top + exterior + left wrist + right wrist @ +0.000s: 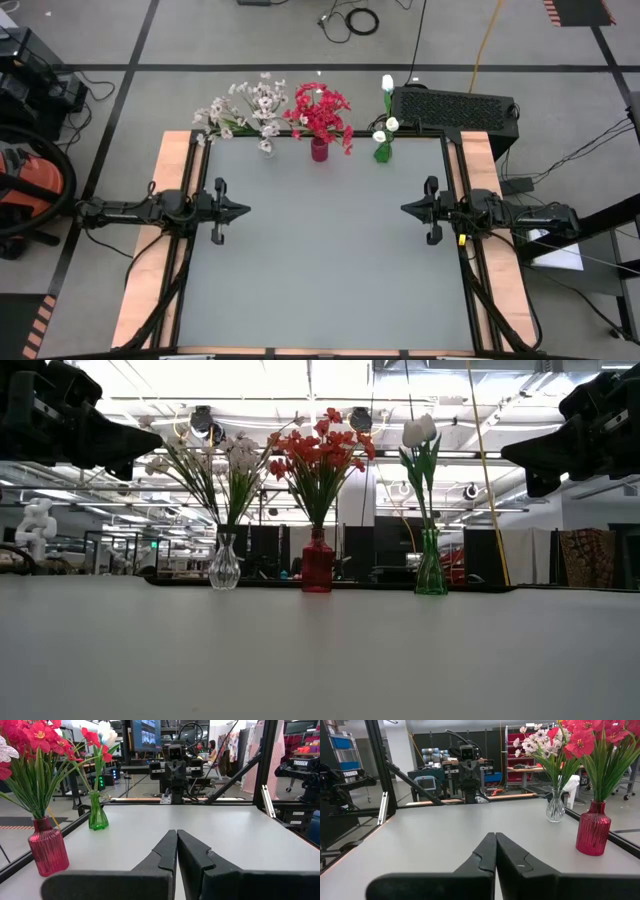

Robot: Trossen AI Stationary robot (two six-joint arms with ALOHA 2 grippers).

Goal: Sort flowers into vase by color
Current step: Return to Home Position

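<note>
Seen from above, the table (330,270) carries three vases in a row along its 12 o'clock edge. The clear vase (266,147) stands toward 11 o'clock and holds the pale blossoms (248,108), which spread wide and reach out toward 10 o'clock. The red vase (319,151) stands at 12 o'clock, near the clear one, and holds the red blooms (322,112). The green vase (382,153) stands toward 1 o'clock, a little farther off, and holds the white tulips (388,84). The low view shows all three vases upright.

The left gripper (246,210) hangs at 9 o'clock, just inside the table's edge, pointing toward 3 o'clock. Its wrist view shows the fingers pressed together with nothing between them. The right gripper (404,208) hangs at 3 o'clock, pointing toward 9 o'clock, closed and empty in the same way. The two face each other, well apart, and both are well apart from the vases. In the low view both sit high above the tabletop.
</note>
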